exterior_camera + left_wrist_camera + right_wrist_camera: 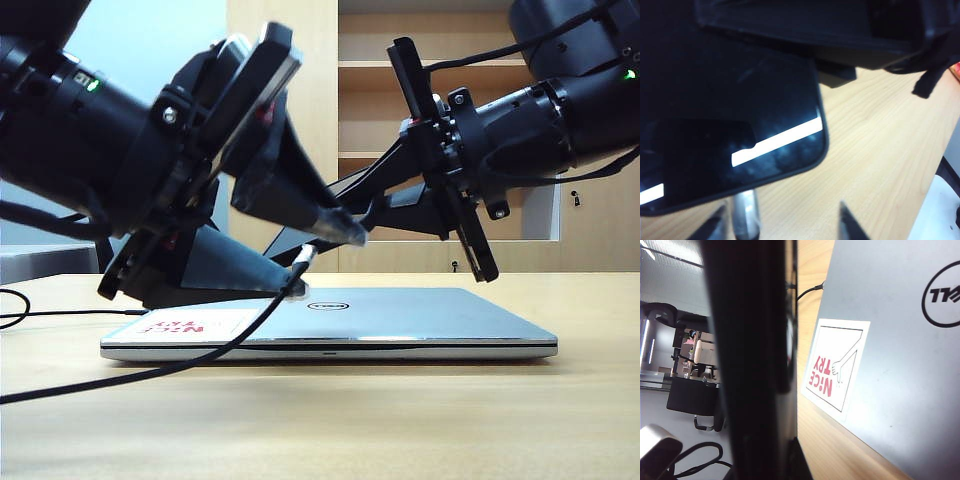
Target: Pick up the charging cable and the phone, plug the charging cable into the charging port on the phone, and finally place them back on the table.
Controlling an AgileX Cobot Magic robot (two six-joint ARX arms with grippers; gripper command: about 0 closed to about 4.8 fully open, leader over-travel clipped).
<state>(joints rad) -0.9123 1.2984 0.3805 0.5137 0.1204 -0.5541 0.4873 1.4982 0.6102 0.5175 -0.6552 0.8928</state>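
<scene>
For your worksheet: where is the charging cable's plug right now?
In the exterior view, the charging cable's plug hangs left of centre above the laptop, between the left gripper's open fingers.

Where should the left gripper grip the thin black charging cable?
By its silver metal plug, at the glossy black phone's edge: it is rigid, the cord limp. Come from the cord side, away from the phone; the left gripper's open jaws straddle it. The right gripper holds the phone.

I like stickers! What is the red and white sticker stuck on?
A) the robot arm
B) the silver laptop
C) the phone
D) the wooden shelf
B: the sticker with red letters sits on the lid of the closed silver laptop lying on the table.
</scene>
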